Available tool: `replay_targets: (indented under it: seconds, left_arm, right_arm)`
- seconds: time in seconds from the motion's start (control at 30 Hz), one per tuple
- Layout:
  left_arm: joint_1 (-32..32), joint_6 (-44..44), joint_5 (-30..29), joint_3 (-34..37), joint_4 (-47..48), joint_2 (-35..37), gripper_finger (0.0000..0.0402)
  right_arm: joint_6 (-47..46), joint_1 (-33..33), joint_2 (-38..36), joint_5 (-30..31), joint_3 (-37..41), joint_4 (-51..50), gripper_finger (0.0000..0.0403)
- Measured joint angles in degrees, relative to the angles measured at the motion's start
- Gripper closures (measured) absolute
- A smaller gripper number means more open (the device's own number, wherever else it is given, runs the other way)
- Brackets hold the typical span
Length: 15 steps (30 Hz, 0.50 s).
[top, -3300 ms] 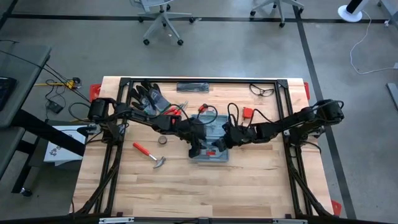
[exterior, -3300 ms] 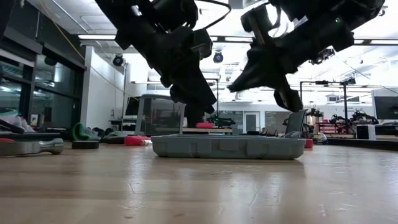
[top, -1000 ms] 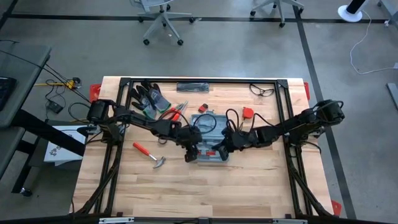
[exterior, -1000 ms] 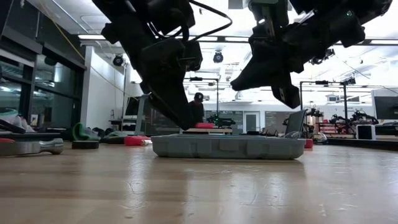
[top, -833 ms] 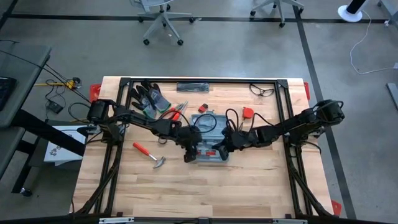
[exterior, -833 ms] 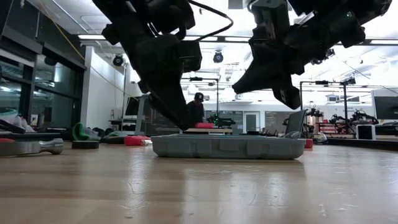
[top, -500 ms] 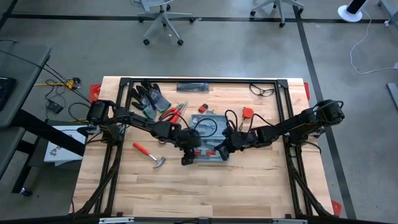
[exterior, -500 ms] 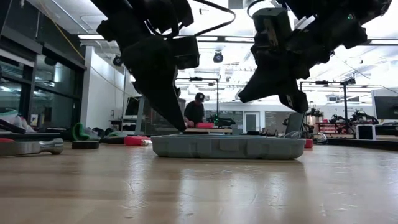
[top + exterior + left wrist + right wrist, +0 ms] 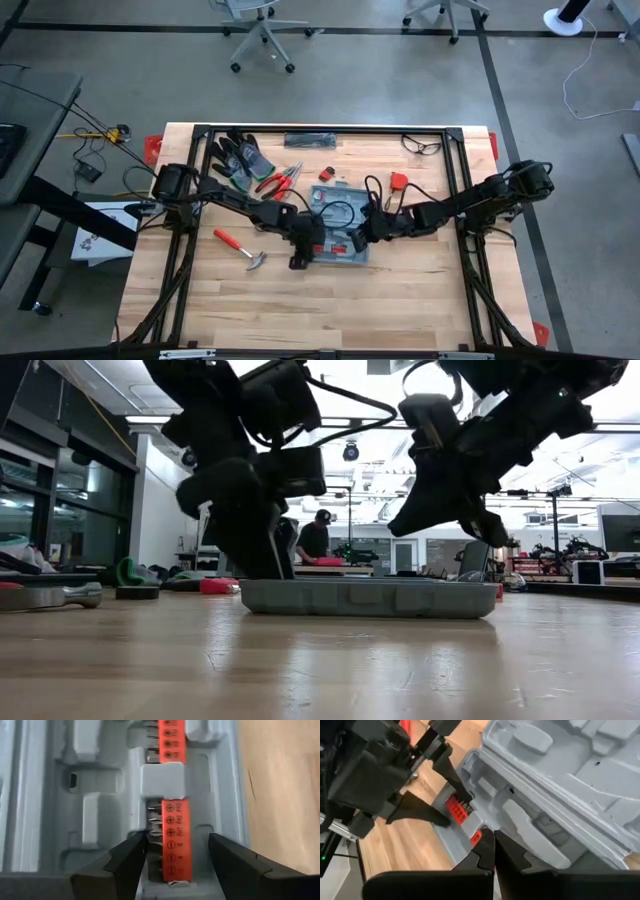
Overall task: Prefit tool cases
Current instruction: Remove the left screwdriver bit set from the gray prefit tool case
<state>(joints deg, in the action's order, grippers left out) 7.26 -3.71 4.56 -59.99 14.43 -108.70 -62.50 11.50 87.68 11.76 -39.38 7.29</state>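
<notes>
1. Left gripper (image 9: 172,852): fingers spread wide, straddling an orange bit holder (image 9: 175,837) seated in the tool case (image 9: 337,222), not clamped.
2. Right gripper (image 9: 493,851): fingers pressed together, holding nothing, hovering over the case's right side.
3. Case lies open mid-table, flat, recesses up.
4. Progress: bit strips are in; most moulded recesses look bare. Hammer (image 9: 240,249), pliers (image 9: 279,180) outside, so early on.
5. Long axis runs roughly left-right, slightly skewed; lid half away from the robot.
</notes>
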Motion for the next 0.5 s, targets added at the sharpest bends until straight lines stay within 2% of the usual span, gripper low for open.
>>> replay_targets:
  seconds: [0.2,0.33,0.5]
  left_arm:
    - [-0.2,-3.6,-1.4,0.1,-1.5,-0.1,0.0188]
    - [-0.2,-5.1,-2.9,0.2,-1.5,-0.2,0.0191]
    - [-0.4,-6.3,-3.8,0.2,-1.4,-0.3,0.0227]
  right_arm:
    - [3.7,0.0,0.0,-4.1,0.0,1.1,0.0402]
    - [5.8,0.2,0.0,-6.4,0.0,-1.9,0.0402]
    - [5.8,-0.2,1.4,-6.5,0.0,-4.3,0.0403]
